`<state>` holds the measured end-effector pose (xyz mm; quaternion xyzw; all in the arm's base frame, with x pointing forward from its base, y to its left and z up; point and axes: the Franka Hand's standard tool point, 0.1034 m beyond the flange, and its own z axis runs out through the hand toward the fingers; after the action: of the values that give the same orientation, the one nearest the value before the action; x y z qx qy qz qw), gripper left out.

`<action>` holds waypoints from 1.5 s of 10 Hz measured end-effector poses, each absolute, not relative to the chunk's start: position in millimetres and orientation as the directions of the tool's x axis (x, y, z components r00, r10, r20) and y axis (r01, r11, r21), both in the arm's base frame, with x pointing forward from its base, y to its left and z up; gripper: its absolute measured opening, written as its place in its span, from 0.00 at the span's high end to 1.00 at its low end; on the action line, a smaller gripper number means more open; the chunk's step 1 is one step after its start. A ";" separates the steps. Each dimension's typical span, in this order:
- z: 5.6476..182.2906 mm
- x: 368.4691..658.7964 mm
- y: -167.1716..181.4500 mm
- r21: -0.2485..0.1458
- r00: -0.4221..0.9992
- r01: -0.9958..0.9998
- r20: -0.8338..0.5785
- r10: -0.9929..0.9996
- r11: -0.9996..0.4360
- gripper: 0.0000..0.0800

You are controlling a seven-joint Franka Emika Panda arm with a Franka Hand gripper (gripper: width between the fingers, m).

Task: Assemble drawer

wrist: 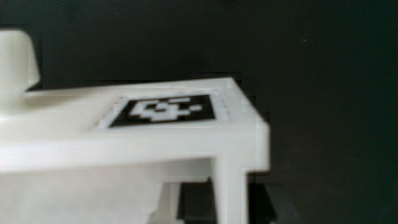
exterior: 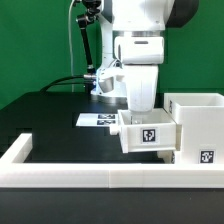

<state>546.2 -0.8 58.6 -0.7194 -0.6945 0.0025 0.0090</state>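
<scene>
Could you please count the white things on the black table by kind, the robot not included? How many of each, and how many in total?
Drawer housing: 1
Drawer tray: 1 (no second tray in view)
Marker board: 1
Low rail: 1
Total: 4

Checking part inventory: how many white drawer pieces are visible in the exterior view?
2. A small tray sits under the gripper at centre; the tall box stands at the exterior view's right, touching it. Another tray may be hidden.
</scene>
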 end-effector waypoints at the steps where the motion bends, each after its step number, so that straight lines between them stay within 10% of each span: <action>1: 57.4 545.4 -0.6 -0.021 0.035 0.999 0.009 0.999 -0.035 0.95; 15: 58.7 546.2 22.7 -0.016 0.051 0.999 0.016 0.999 -0.051 0.95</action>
<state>546.2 22.7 58.7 -0.7247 -0.6889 -0.0005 0.0115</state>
